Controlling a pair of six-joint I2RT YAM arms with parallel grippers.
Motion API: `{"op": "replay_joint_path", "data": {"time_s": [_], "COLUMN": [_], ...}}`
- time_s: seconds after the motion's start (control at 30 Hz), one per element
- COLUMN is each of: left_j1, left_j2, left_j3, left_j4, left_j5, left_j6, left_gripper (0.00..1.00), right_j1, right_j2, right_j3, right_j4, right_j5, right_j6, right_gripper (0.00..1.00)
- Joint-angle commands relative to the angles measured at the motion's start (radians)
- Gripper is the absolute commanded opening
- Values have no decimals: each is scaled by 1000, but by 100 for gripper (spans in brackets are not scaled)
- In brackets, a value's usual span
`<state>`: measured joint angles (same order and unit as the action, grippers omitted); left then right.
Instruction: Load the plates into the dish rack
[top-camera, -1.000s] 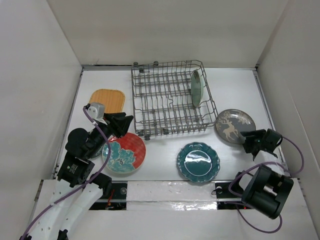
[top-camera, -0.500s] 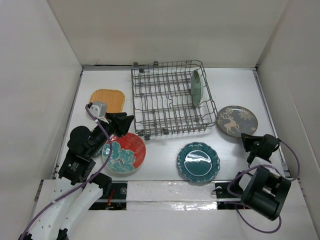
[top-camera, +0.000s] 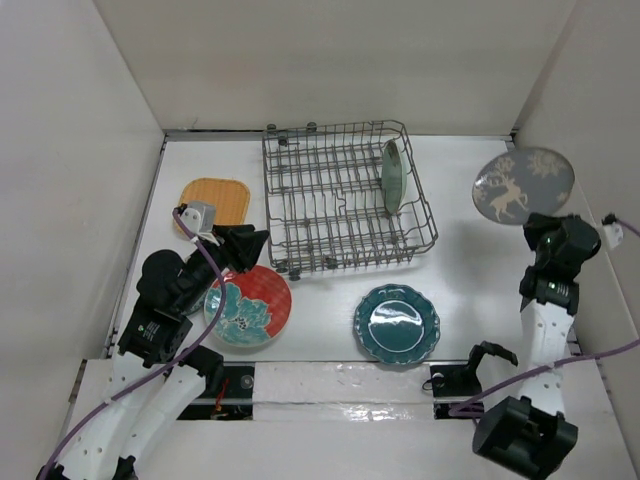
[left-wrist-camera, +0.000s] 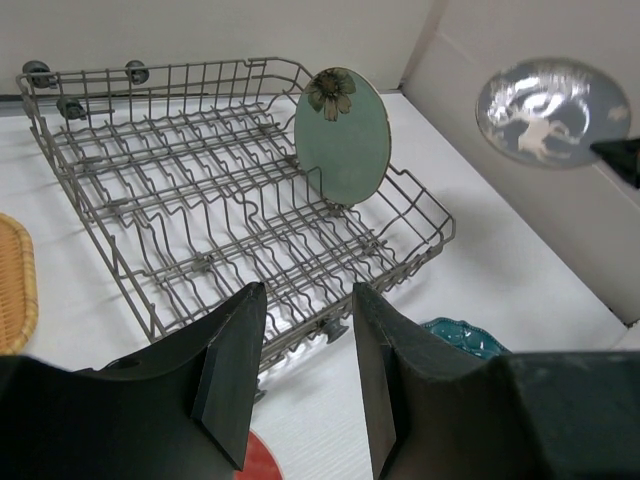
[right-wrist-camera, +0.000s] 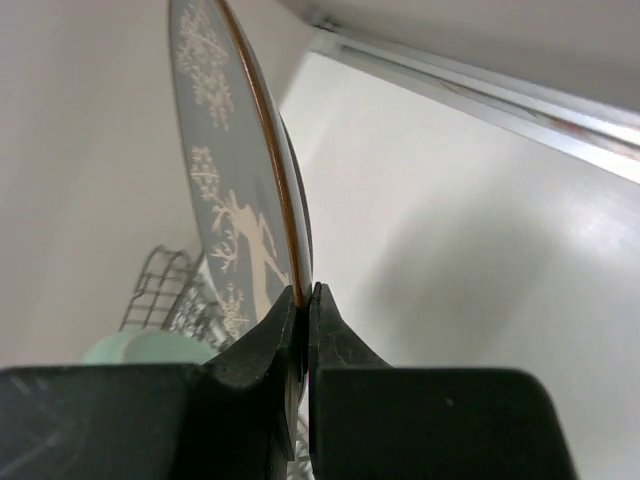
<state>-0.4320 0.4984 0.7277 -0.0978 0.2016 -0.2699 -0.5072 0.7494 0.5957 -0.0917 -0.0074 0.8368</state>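
My right gripper (top-camera: 545, 222) (right-wrist-camera: 305, 292) is shut on the rim of the grey-brown deer plate (top-camera: 523, 185) (right-wrist-camera: 235, 200), holding it tilted, high near the right wall. From the left wrist that plate (left-wrist-camera: 550, 112) hangs in the air at upper right. The grey wire dish rack (top-camera: 352, 262) (left-wrist-camera: 180, 170) holds one mint-green plate (top-camera: 392, 177) (left-wrist-camera: 342, 138) standing on edge at its right end. My left gripper (top-camera: 258, 243) (left-wrist-camera: 310, 292) is open and empty, over the far edge of the red plate with the teal flower (top-camera: 250, 305). A scalloped teal plate (top-camera: 396, 323) and an orange plate (top-camera: 215, 202) lie flat.
White walls close in the table on the left, back and right; the right wall stands just beside the lifted plate. The rack's near left foot (left-wrist-camera: 330, 327) is right in front of my left fingers.
My right gripper shut on the deer plate's rim and lifted it off the table, up and toward the far right. The left arm barely moved.
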Motion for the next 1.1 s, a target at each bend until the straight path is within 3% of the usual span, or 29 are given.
{"op": "replay_joint_path", "data": {"time_s": [0.0,0.13,0.23,0.27,0.37,0.53,0.73,1.07], "left_j1": [1,10,10,10,10,10,10,10], "left_j2": [5,2,-1,-3,-11,-26,-35,-40], "left_j3": [1,3,1,2,4,3,3,4], "left_j4": [36,35,32,32,29,21,21,20], "left_j5": [1,1,-1,-4,-10,-30,-24,-24], "left_j6": [8,8,6,8,9,9,9,9], "left_gripper": [36,36,36,36,36,36,36,37], "right_j1": [146,518,700,819,1008,1119,1162,1171], "right_j2": [17,150,264,307,471,752,948,1091], "right_j3": [281,537,761,814,973,1190,1391,1351], "right_j4": [132,22,-61,-118,-169,-279,-382,-411], "right_j5": [21,246,360,457,663,802,966,1051], "right_j6": [-114,-292,-385,-415,-534,-616,-674,-657], "right_gripper": [0,0,0,0,0,0,0,0]}}
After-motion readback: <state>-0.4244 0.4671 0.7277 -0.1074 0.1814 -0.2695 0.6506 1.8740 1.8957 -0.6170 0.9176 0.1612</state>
